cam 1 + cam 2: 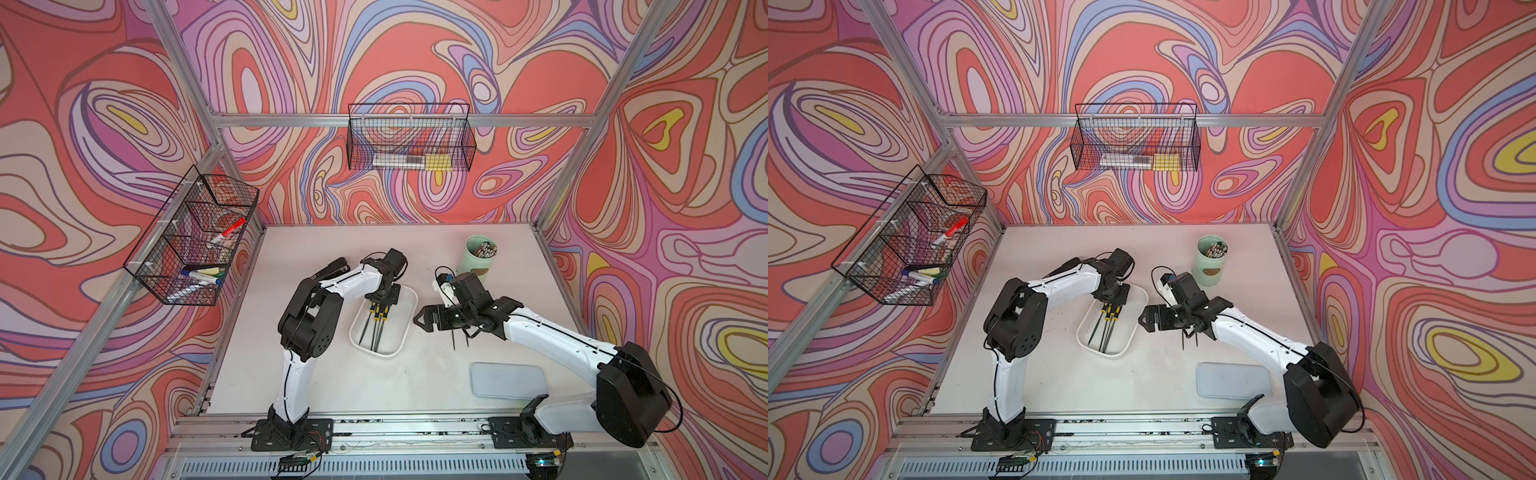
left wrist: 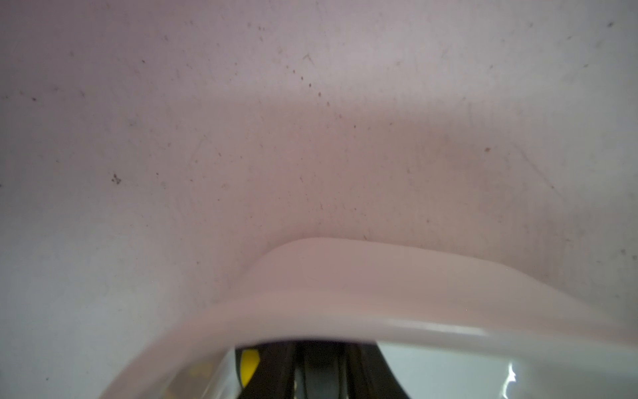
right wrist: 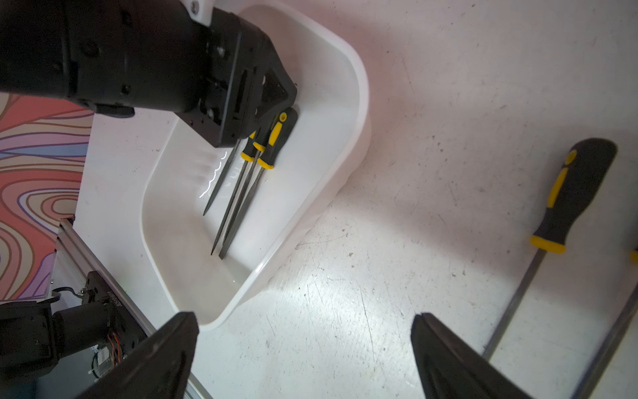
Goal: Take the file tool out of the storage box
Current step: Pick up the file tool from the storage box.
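Storage box [image 1: 397, 324] rests on speckled table [image 1: 374, 386]; left end effector [image 3: 278, 107] unclear, right end effector [image 3: 303, 319] open.

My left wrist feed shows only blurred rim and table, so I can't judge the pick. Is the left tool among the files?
Observer: Yes, the left tool is down inside the storage box, over the handle ends of four files.
Operator: Gripping one?
Observer: Cannot tell; one file's handle is hidden beneath it.
Operator: Any out already?
Observer: Two files lie on the table by the right tool, which is open and empty.
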